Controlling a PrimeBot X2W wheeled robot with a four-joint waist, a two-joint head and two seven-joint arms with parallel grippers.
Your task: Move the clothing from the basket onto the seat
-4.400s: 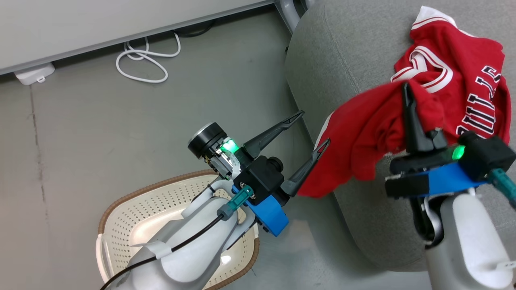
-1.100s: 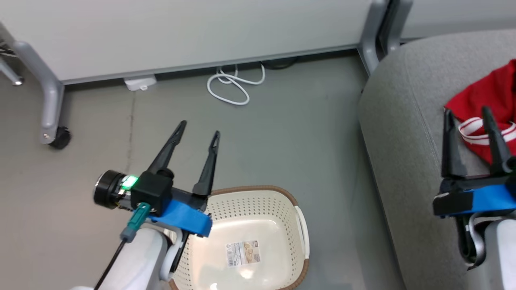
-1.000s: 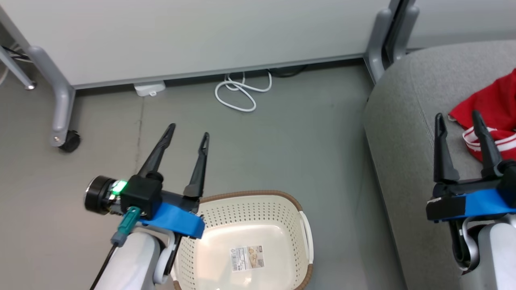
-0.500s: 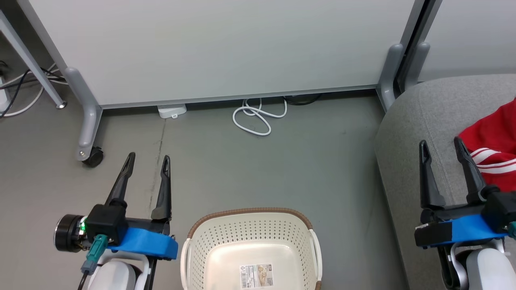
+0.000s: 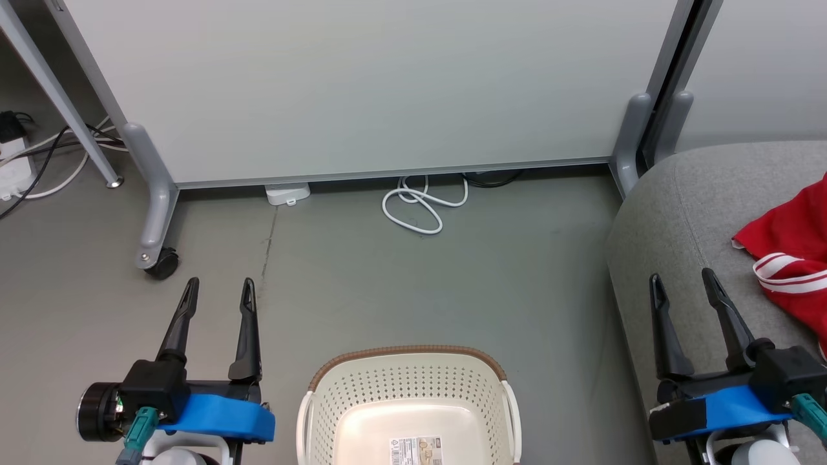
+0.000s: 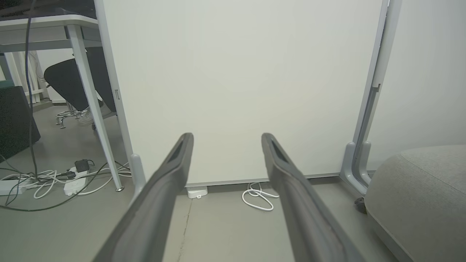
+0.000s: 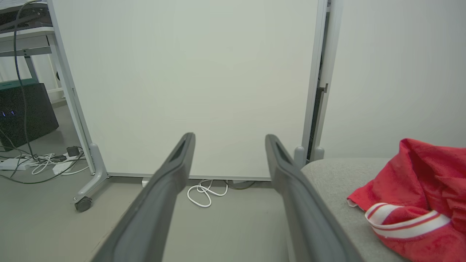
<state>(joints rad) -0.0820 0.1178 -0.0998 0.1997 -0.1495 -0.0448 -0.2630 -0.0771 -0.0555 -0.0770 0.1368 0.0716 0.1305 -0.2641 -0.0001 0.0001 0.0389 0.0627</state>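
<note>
The red clothing [image 5: 791,252] with white bands lies on the grey seat [image 5: 672,219] at the right edge; it also appears at the right of the right wrist view as the clothing [image 7: 422,203] on the seat [image 7: 338,174]. The cream basket [image 5: 407,400] with a brown rim stands on the floor at bottom centre, holding nothing but a label sticker. My left gripper [image 5: 219,285] is open over the floor to the left of the basket. My right gripper [image 5: 682,276] is open over the seat's left edge, left of the clothing, holding nothing.
A pale grey wheeled partition panel [image 5: 362,84] stands behind, with a caster [image 5: 161,263] at its left foot. A coiled white cable [image 5: 420,205] and a white box [image 5: 287,193] lie at its base. Cables and a power strip [image 6: 72,183] lie under a desk at far left.
The head camera has tilted and swung, so the basket and seat shifted in the picture. Both arms drew back, the left fingers still apart, the right ones now opened. The clothing lies released on the seat.
</note>
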